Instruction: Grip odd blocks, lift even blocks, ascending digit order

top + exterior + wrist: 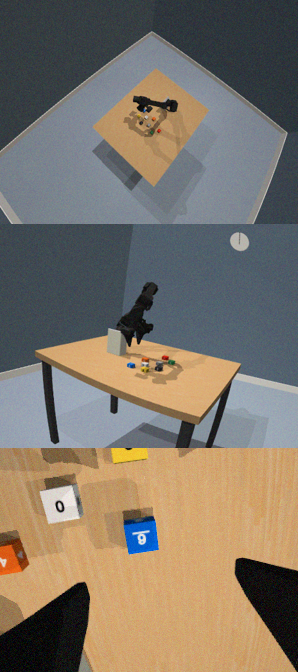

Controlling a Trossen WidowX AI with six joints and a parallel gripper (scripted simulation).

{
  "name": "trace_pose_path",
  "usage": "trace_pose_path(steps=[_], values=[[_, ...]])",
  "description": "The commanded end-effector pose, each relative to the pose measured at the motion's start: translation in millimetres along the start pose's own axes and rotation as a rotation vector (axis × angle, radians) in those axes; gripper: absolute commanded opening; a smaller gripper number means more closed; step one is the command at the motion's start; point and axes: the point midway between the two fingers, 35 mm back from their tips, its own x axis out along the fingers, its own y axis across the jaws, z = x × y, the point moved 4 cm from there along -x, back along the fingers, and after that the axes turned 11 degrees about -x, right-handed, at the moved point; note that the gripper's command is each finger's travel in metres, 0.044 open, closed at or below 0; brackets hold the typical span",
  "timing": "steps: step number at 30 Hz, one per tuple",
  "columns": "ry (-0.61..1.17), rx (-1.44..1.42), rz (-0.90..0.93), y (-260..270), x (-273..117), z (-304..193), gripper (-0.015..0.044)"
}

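My gripper (144, 109) (134, 345) (162, 578) is open and empty, above the table near the blue block (144, 111) (130, 365) (142, 539). That block shows an upside-down, underlined 6 or 9; I cannot tell which. A white block (146, 117) (145, 364) (56, 504) shows 0. An orange block (153, 119) (145, 360) (11, 558) shows 4. A yellow block (139, 116) (144, 369) (129, 456) has its digit cut off. The black (141, 123) (158, 369), grey (148, 125) (159, 364), green (151, 132) (171, 362) and red (158, 130) (165, 357) blocks have unreadable digits.
A pale upright box (115, 342) stands on the wooden table (154, 164) (80, 362) beside the arm. The blocks lie close together, with the red and green ones farthest from the blue. The arm's shadow falls across the group.
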Motion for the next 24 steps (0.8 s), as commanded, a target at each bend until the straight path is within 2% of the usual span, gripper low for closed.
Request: trace_pose_path(steps=[1,12,19,24], values=[[-0.003,-0.002,0.007,-0.1,0.2,-0.9,0.04],[-0.003,-0.002,0.006,1.9,0.1,0.6,0.04],[-0.004,-0.002,0.013,79.8,0.0,44.1,0.04],[-0.004,-0.002,0.013,82.0,0.2,45.0,0.04]])
